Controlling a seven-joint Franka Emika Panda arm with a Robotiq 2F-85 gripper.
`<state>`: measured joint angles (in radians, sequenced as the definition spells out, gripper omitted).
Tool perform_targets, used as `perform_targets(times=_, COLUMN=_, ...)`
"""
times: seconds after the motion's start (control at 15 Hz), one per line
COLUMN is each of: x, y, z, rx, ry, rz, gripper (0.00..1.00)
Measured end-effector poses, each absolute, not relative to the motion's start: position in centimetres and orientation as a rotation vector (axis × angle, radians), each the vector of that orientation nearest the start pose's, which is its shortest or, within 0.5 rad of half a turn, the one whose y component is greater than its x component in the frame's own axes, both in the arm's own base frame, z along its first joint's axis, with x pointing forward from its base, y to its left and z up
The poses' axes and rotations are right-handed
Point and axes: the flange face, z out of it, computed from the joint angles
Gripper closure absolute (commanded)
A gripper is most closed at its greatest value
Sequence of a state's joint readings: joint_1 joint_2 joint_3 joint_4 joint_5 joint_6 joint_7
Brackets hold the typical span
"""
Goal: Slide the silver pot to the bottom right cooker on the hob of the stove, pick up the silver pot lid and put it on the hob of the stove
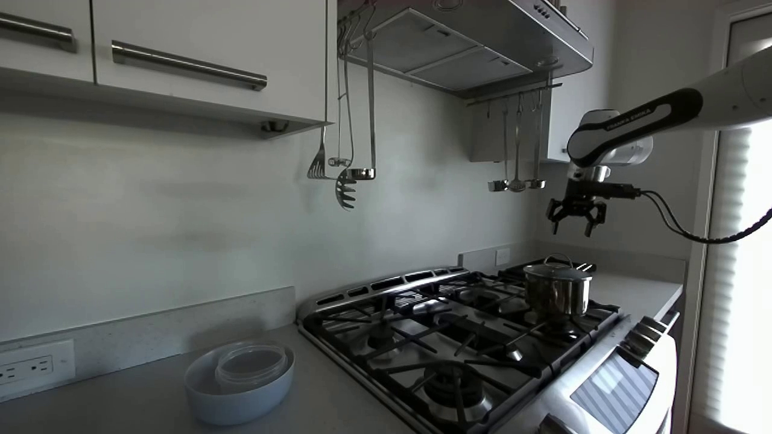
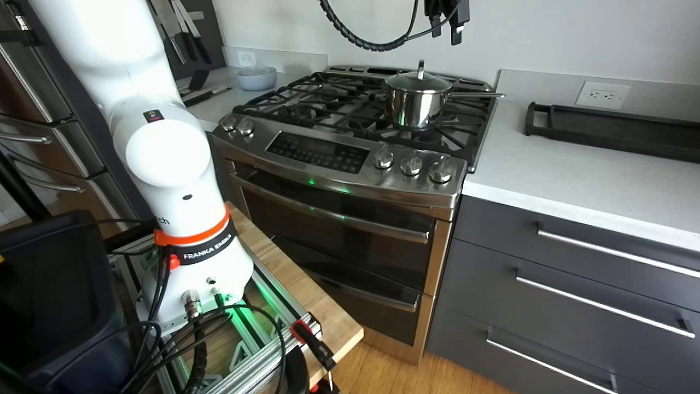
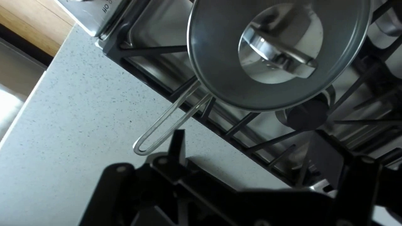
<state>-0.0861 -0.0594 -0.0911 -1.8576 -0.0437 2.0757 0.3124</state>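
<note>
The silver pot [image 1: 558, 296] stands upright on the right-hand grate of the hob of the stove [image 1: 473, 328]; the pot also shows in an exterior view [image 2: 413, 109]. The silver pot lid [image 2: 418, 82], glass with a metal rim and loop handle, sits on the pot; it fills the top of the wrist view [image 3: 216, 66]. The pot's long handle [image 3: 171, 121] points out over the counter. The bottom right cooker [image 2: 427, 135] is partly hidden by the pot. My gripper [image 1: 572, 231] is open and empty, well above the pot; it also shows in an exterior view [image 2: 446, 37].
A range hood [image 1: 470, 48] and hanging utensils [image 1: 517, 150] are above the stove. A bowl [image 1: 238, 395] with clear containers is on the left counter. A black tray [image 2: 618, 131] lies on the right counter [image 2: 547, 164]. Knobs [image 2: 411, 165] line the stove front.
</note>
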Motion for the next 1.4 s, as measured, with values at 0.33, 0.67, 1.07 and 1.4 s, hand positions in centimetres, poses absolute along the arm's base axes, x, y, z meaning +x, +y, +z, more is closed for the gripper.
perform_targets(times=0.33, x=55.4, y=-10.1, z=58.1, rx=-3.030, ry=0.305, rz=-0.452, gripper=0.00)
perform_targets(times=0.67, x=54.5, y=-9.5, z=57.1, rx=-3.032, ry=-0.096, rz=-0.314, gripper=0.00)
perform_targets(times=1.07, x=54.8, y=-8.2, z=56.3, rx=-3.055, ry=-0.422, rz=-0.284, gripper=0.00)
perform_targets(times=1.4, x=55.0, y=-7.4, z=55.5, rx=-3.036, ry=-0.570, rz=-0.272, gripper=0.00)
